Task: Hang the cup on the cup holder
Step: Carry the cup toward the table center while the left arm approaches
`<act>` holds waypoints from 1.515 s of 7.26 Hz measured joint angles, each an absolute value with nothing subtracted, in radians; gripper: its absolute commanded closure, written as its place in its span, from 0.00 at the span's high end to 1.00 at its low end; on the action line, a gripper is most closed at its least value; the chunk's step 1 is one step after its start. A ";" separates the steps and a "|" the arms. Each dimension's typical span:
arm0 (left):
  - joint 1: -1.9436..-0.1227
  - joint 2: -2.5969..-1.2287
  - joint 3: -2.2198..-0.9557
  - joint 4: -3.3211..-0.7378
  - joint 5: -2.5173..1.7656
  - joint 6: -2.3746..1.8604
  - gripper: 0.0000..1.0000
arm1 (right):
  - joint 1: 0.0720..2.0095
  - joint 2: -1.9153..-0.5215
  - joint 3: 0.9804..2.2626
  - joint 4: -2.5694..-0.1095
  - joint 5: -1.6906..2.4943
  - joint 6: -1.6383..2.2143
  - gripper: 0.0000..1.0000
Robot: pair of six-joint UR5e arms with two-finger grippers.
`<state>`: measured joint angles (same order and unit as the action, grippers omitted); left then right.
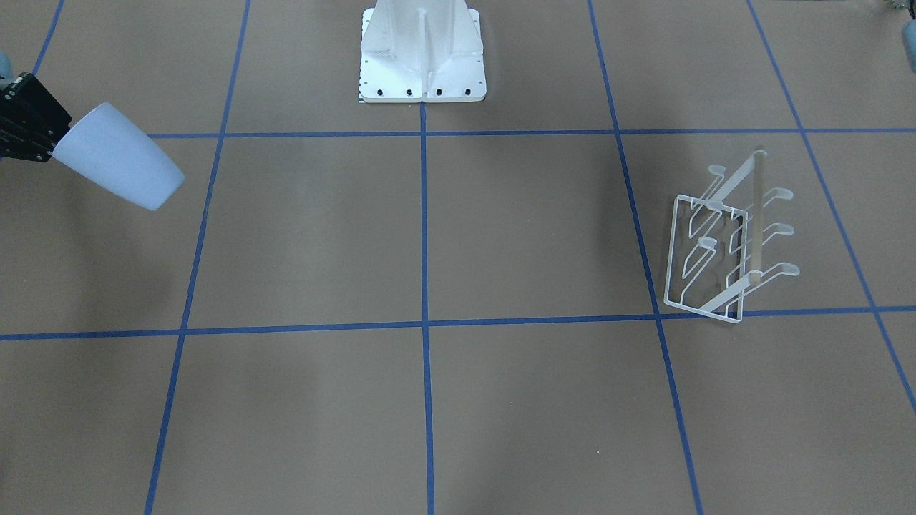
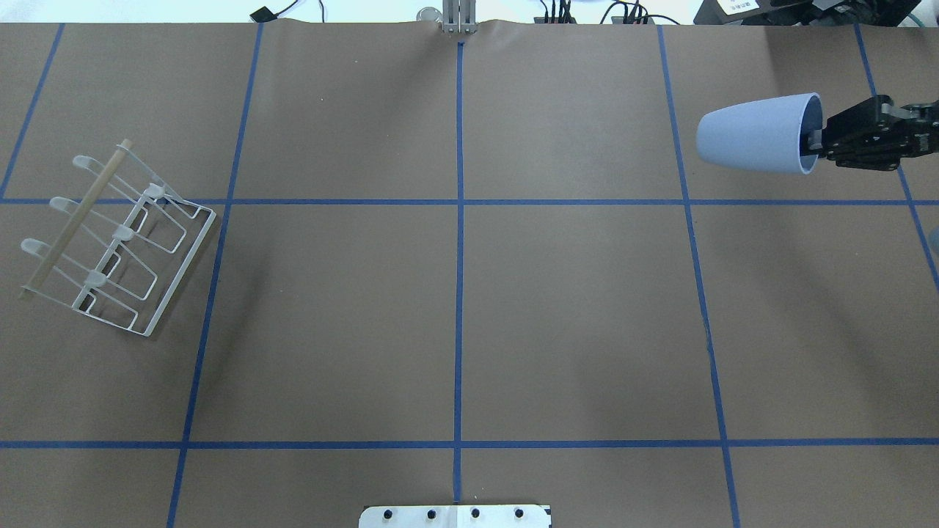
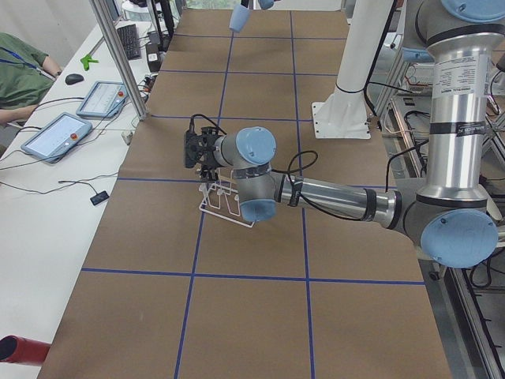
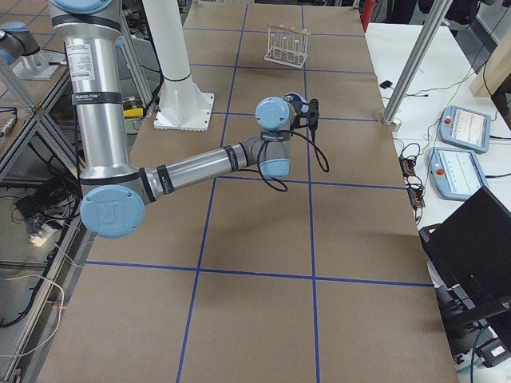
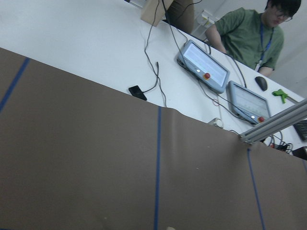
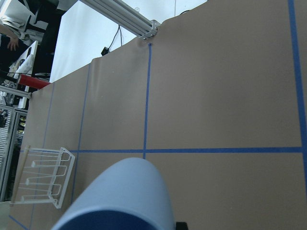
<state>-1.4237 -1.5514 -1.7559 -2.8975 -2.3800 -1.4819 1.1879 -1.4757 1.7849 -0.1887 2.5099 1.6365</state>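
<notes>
The cup [image 2: 752, 133] is pinched at its rim by the right gripper [image 2: 816, 141]. The jaws are closed on the wall, and one fingertip [image 2: 813, 138] is seen inside the mouth while the other is hidden by the rim. The cup is held on its side above the table [image 2: 455, 308], clear of the surface. Its mouth is turned towards the gripper and its closed base points towards the table's middle. The cup holder [image 2: 121, 235] is set on the table at the far side, on the robot's left and well apart from the cup. Its dowel [image 2: 73, 216] lies along the outer edge and its prongs are raised.

The left gripper [image 3: 196, 150] is shown only in the left side view, so whether its jaws are spread or pressed together cannot be told. In that view part of the holder is covered by the left arm's wrist, and the cup is cut off at the top edge. In the right side view the cup is almost wholly hidden behind the right wrist. In the right wrist view only the cup's side and rim are seen, cut off at the bottom — of the fingers only a black tip is shown beside it.

Printed labels are carried on the arms' upright tubes [image 4: 84, 76] — the lettering is too small to be read.
</notes>
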 measured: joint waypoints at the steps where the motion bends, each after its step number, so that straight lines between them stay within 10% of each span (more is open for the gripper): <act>1: -1.387 -1.574 -1.761 -2.969 -2.380 -1.606 0.98 | 1.168 -1.475 1.787 -0.111 2.507 1.711 0.00; 11: -0.768 -1.888 -1.969 -3.012 -1.845 -2.186 0.98 | 0.837 -1.291 1.950 0.026 2.230 2.071 0.00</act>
<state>-0.7677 -1.8879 -1.9689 -3.0125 -1.8446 -2.1857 0.8365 -1.2909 1.9498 0.0256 2.2302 2.0710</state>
